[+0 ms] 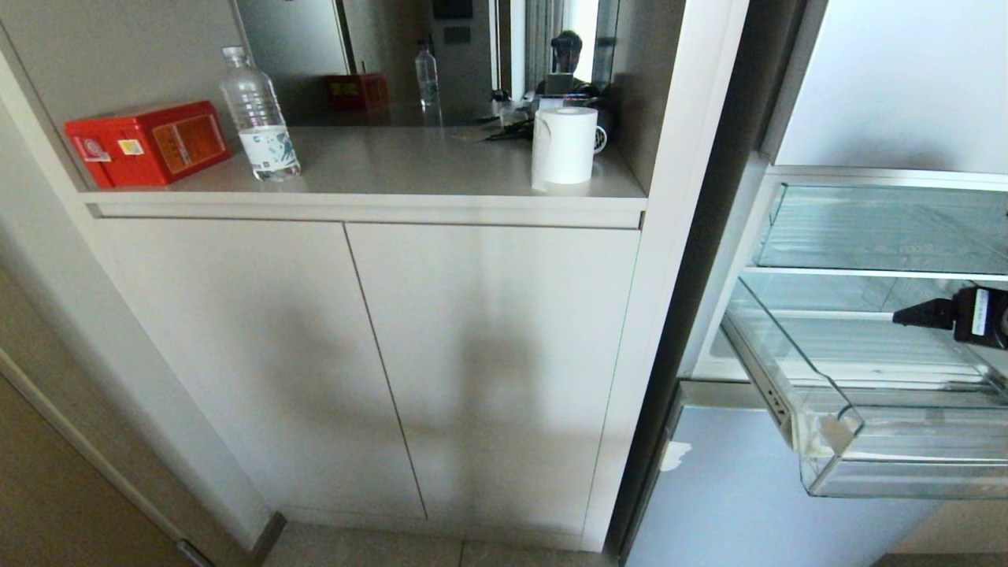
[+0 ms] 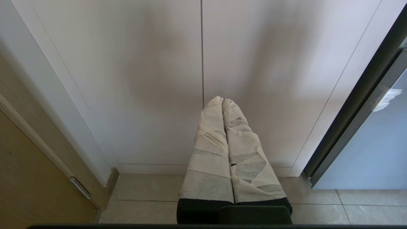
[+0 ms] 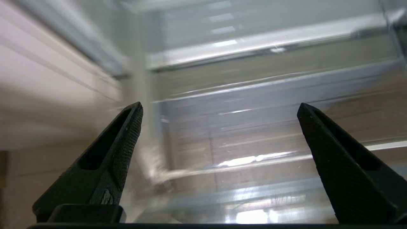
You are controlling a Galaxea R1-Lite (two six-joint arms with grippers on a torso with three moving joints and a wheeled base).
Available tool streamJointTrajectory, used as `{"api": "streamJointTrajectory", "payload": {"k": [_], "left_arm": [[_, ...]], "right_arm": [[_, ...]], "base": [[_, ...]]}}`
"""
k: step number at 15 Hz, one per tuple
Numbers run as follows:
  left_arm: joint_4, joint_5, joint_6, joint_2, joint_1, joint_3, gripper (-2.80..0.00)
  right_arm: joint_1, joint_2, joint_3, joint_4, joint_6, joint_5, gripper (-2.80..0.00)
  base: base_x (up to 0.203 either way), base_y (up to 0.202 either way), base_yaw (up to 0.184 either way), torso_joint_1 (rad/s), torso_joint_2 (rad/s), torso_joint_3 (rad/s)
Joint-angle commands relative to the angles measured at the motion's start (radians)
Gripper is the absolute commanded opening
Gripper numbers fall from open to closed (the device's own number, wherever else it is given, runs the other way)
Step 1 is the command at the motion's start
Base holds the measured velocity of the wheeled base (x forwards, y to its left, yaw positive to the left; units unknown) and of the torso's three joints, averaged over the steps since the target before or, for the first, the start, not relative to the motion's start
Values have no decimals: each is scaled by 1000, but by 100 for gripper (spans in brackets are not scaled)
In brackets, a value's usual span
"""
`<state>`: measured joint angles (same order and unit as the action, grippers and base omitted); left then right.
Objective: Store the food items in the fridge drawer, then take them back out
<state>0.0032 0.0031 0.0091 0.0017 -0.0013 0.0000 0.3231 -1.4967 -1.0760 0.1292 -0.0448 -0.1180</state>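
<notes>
Clear plastic fridge drawer pulled out, seemingly bare
Right gripper above its ribbed floor, fingers spread wide, holding nothing; left gripper closed, parked before cabinet doors

The head view looks down at cabinet doors, also faced by the left wrist view. The right wrist view peers closely into the fridge drawer ahead of its gripper.

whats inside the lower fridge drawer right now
No food shows in the fridge drawer: only its ribbed clear floor, with the empty right gripper over it, jaws open. Its right end is out of view.
</notes>
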Motion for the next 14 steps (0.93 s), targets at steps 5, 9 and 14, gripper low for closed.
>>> {"api": "streamJointTrajectory", "payload": {"k": [5, 9, 14], "left_arm": [[0, 1, 0, 1, 0, 0, -280], [0, 1, 0, 1, 0, 0, -280], [0, 0, 0, 1, 0, 0, -280]], "right_arm": [[-5, 556, 304, -86, -5, -108, 0], [-5, 855, 517, -98, -7, -233, 0], [-104, 1037, 735, -101, 3, -230, 0]], "base": [[0, 0, 0, 0, 0, 0], [0, 0, 0, 0, 0, 0], [0, 0, 0, 0, 0, 0]]}}
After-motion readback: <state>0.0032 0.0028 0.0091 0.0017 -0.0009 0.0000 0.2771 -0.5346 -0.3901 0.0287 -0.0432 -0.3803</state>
